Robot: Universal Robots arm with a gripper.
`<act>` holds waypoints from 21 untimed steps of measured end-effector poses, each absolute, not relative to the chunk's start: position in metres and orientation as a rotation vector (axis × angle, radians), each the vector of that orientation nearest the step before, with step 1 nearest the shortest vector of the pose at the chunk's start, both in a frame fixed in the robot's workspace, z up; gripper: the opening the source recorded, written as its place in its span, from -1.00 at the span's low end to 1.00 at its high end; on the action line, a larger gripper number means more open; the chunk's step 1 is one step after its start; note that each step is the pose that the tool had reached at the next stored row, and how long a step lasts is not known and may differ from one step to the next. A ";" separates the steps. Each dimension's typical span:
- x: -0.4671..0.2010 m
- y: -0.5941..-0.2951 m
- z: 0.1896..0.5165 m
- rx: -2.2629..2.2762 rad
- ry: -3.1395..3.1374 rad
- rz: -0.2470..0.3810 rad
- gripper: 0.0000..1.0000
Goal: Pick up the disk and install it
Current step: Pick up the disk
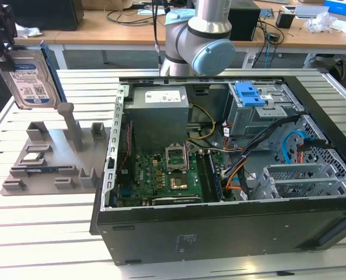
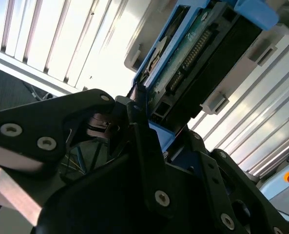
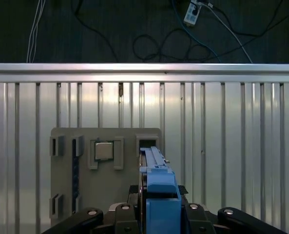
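Plainly, at the exterior view's upper left the gripper (image 1: 2,41) is closed on the disk (image 1: 30,79). It holds the disk nearly upright, label outward, above the grey moulded holder (image 1: 50,151) and well apart from the open computer case (image 1: 231,175).

In the second wrist view the black fingers (image 2: 134,122) clamp one end of the blue carrier bracket (image 2: 255,12); green circuit board and connector pins lie bare.

In the first wrist view the disk stands edge-on over the slatted metal table (image 3: 222,126).

I judge it dense, rigid, smooth-sided and shock-sensitive, so it is best held by the plastic frame, off the board.
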State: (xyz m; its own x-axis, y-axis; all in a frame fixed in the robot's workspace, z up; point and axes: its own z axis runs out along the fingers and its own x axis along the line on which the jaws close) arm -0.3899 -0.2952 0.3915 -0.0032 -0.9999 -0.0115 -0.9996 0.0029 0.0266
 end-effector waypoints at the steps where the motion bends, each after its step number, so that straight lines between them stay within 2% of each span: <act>1: -0.390 -0.295 0.395 2.210 -2.217 -0.042 -0.26; 21: -0.390 -0.295 0.449 2.210 -2.216 -0.040 -0.26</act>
